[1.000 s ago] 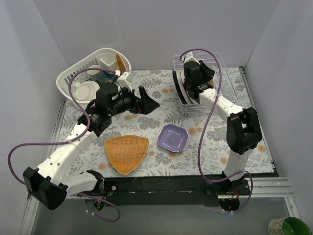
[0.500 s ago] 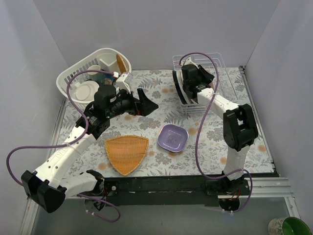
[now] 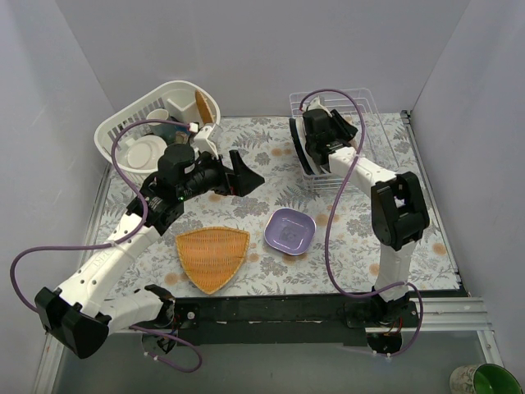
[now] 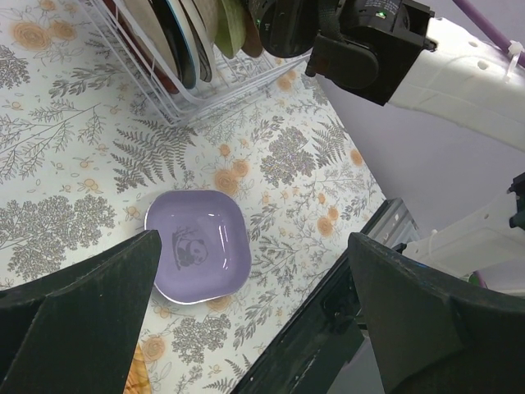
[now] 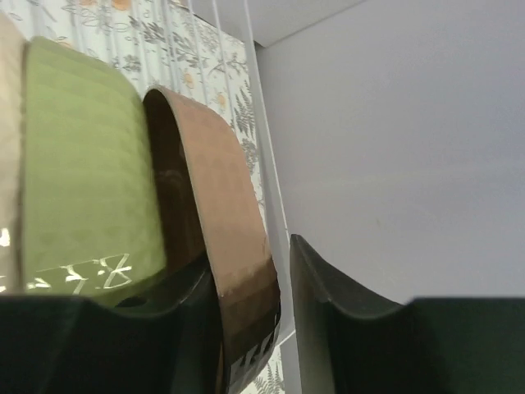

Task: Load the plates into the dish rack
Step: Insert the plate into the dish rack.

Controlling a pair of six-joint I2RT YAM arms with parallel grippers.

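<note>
Right gripper (image 3: pixel 313 138) is inside the dish rack (image 3: pixel 365 123) at the far right of the table. In the right wrist view its fingers straddle the rim of the dark red-brown plate (image 5: pixel 234 238). They are slightly apart, with a thin gap showing between the plate and the right finger, so it isn't clamped. The plate stands on edge in the rack just beside the pale green dish (image 5: pixel 82 164), which is also upright. Several more plates are slotted on the rack's left side.

Left gripper (image 3: pixel 248 170) hovers over the floral table (image 3: pixel 410 246) centre-left, jaws spread wide and holding nothing. The lilac dish (image 3: pixel 289 230) lies flat on the table, near-centre, below and between its fingers in the left wrist view. It is well apart from the rack. An orange woven tray (image 3: pixel 212 256) lies flat left of the lilac dish. A white plastic basket (image 3: pixel 123 123) sits far left with dishes inside.
</note>
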